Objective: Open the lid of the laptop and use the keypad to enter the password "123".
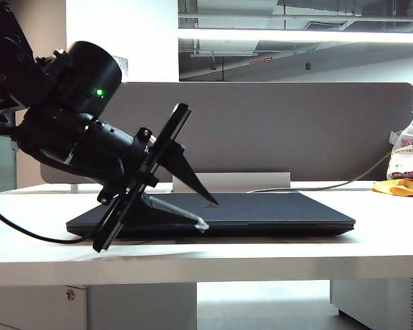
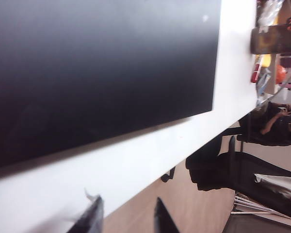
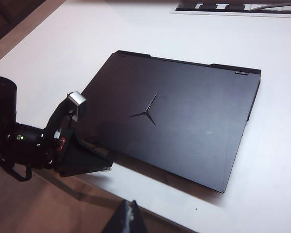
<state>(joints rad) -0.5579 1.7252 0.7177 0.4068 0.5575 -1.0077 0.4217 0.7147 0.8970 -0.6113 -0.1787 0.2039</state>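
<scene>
On the white counter [image 1: 372, 240] the closed laptop [image 1: 261, 210] lay flat; left hand [image 1: 205, 213], fingers spread, sat at its lid's [image 3: 184, 121] front edge, apparently ready to lift. Right hand was shut.

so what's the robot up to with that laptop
The laptop lies closed and flat on the white table, its lid still down with the emblem facing up. The left claw is down at the laptop's front left corner, jaws apart, one finger over the lid and the other by the front edge; whether it touches the lid can't be told. The right claw hangs back above the table's near edge, holding nothing. No keys show yet.
</scene>
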